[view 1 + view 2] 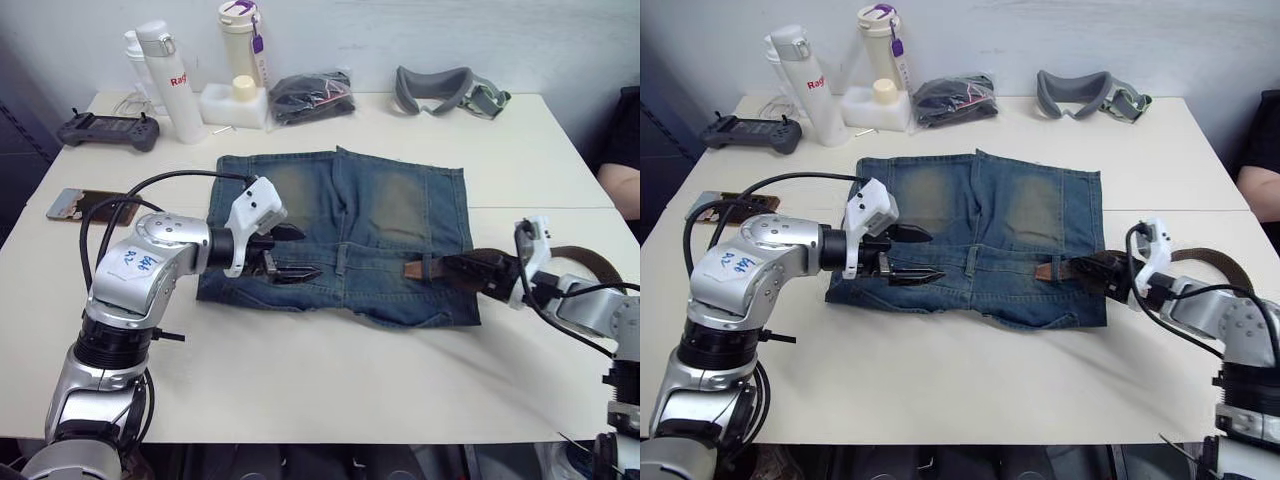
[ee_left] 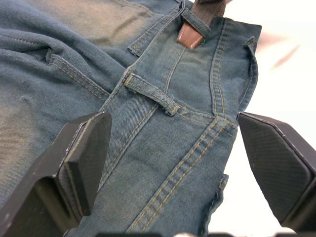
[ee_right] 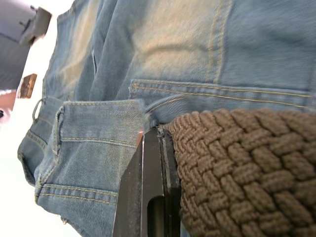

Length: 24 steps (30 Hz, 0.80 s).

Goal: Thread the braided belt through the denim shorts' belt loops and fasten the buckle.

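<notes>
Right gripper (image 1: 478, 271) is clamped on the braided belt (image 3: 247, 168) at the denim shorts' (image 1: 340, 235) right waistband edge; the belt's brown tip (image 2: 190, 35) sits under one of the belt loops. Left gripper (image 1: 292, 254) hovers over the waistband's left part, fingers spread wide, holding nothing. The rest of the belt curves away on the table (image 1: 330, 380) behind the right wrist.

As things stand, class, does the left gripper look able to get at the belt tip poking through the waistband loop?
Probably yes: the left gripper is open over the denim shorts, and nothing lies between it and the belt tip.

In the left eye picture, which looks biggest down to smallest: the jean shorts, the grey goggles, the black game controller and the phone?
1. denim shorts
2. grey goggles
3. black controller and phone: they look alike in size, and the phone lies nearer the camera, so no ranking between them.
</notes>
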### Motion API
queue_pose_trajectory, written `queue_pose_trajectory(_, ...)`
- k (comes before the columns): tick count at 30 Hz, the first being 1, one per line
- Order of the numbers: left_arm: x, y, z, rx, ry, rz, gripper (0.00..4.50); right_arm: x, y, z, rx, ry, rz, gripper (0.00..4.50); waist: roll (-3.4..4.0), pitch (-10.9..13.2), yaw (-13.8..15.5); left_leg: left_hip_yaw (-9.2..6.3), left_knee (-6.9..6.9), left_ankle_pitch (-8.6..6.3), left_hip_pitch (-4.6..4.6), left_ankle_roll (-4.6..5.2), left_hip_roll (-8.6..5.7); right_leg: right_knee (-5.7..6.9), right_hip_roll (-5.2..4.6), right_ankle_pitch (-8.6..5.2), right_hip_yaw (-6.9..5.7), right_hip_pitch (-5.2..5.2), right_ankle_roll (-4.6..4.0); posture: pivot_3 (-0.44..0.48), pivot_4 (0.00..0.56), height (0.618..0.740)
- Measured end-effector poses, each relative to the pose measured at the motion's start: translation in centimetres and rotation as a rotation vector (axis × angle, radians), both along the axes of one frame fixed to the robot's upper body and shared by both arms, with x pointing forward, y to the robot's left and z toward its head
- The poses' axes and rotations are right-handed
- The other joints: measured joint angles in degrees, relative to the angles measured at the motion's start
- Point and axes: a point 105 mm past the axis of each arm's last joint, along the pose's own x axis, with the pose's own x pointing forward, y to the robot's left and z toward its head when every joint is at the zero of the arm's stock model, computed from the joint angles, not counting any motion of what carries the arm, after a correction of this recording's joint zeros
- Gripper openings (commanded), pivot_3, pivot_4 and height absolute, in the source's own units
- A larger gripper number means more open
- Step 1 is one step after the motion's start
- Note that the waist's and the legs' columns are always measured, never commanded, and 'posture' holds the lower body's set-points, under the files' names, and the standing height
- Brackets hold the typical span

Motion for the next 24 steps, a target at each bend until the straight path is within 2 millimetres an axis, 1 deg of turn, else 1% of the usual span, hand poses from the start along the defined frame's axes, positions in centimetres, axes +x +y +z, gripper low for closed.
queue_pose_trajectory(2, -0.4, 0.0, -0.4, -0.004, 0.012, 0.006, 4.44, 0.4, 0.9, -0.2, 0.010, -0.001, 0.022, 0.00, 0.00, 0.00, -0.25, 0.01, 0.00, 0.00, 0.00, 0.00, 0.00, 0.00, -0.02, 0.00, 0.00, 0.00, 0.00, 0.000, 0.150, 0.730)
queue_pose_trajectory(7, -1.1, -0.4, -0.9, -0.012, 0.025, 0.002, 4.44, 0.8, 2.0, -0.7, 0.013, -0.009, 0.043, 0.00, 0.00, 0.00, -0.63, 0.00, 0.01, 0.00, 0.00, -0.01, -0.01, 0.01, -0.03, 0.00, -0.01, 0.01, 0.00, 0.000, 0.150, 0.730)
queue_pose_trajectory(8, -1.1, -0.5, -0.8, -0.014, 0.020, -0.002, 4.50, 0.8, 2.2, -0.8, 0.015, -0.008, 0.047, 0.90, 0.00, 0.00, -0.65, 0.00, 0.01, 0.00, 0.00, -0.01, -0.02, 0.01, -0.03, 0.00, -0.01, 0.01, 0.00, 0.000, 0.150, 0.730)
queue_pose_trajectory(10, -1.1, -0.8, -0.8, -0.016, 0.009, -0.014, 4.50, 0.8, 2.6, -0.6, 0.040, -0.006, 0.066, 1.67, 0.00, 0.00, -0.65, 0.00, 0.01, 0.00, 0.00, -0.01, -0.01, 0.01, -0.02, 0.00, -0.01, 0.01, 0.00, 0.000, 0.150, 0.730)
queue_pose_trajectory(12, -1.2, -2.0, -0.7, -0.030, -0.017, -0.060, 4.50, 0.6, 2.8, -0.3, 0.071, -0.006, 0.083, 2.81, 0.00, 0.00, -0.62, 0.00, 0.00, 0.00, 0.00, -0.01, -0.02, 0.02, -0.02, 0.00, -0.01, 0.01, 0.00, 0.000, 0.150, 0.730)
queue_pose_trajectory(13, -1.2, -2.2, -0.6, -0.035, -0.022, -0.068, 4.50, 0.5, 2.8, -0.2, 0.075, -0.009, 0.084, 3.19, 0.00, 0.00, -0.62, 0.01, 0.00, -0.01, 0.00, -0.01, -0.02, 0.02, -0.02, 0.00, -0.01, 0.01, 0.00, 0.000, 0.150, 0.730)
queue_pose_trajectory(15, -0.7, -3.0, -0.3, -0.051, -0.059, -0.080, 4.50, 0.2, 2.4, 0.0, 0.061, -0.035, 0.080, 4.23, 0.00, 0.00, -0.34, -0.02, 0.03, -0.01, -0.01, 0.00, -0.05, 0.01, -0.01, 0.00, -0.05, 0.02, 0.00, 0.000, 0.150, 0.730)
queue_pose_trajectory(16, -0.2, -3.4, -0.2, -0.058, -0.093, -0.086, 4.50, -0.2, 1.8, 0.1, 0.021, -0.066, 0.073, 4.45, 0.01, -0.01, 0.04, 0.00, 0.04, -0.02, -0.01, 0.03, -0.11, -0.01, -0.02, 0.01, -0.03, 0.02, 0.01, 0.000, 0.150, 0.730)
queue_pose_trajectory(19, 0.8, -4.6, 0.1, -0.085, -0.159, -0.110, 4.50, -1.0, 0.3, 0.4, -0.083, -0.129, 0.060, 4.45, 0.01, -0.01, 0.80, 0.07, 0.17, -0.10, -0.03, 0.15, -0.14, -0.04, -0.03, 0.06, 0.00, 0.05, 0.12, 0.000, 0.150, 0.730)
queue_pose_trajectory(21, 1.4, -5.3, -0.1, -0.073, -0.201, -0.126, 4.50, -1.7, -0.3, 0.4, -0.144, -0.154, 0.068, 4.45, 0.01, -0.01, 0.98, 0.10, 0.23, -0.13, -0.05, 0.20, -0.16, -0.07, -0.04, 0.10, 0.03, 0.06, 0.18, 0.000, 0.150, 0.730)
queue_pose_trajectory(24, 2.3, -6.4, 0.2, -0.056, -0.280, -0.157, 4.50, -2.7, -0.6, -0.1, -0.206, -0.164, 0.101, 4.45, 0.01, -0.01, 0.89, 0.13, 0.22, -0.14, -0.04, 0.22, -0.16, -0.08, -0.01, 0.10, 0.07, 0.06, 0.19, 0.000, 0.150, 0.730)
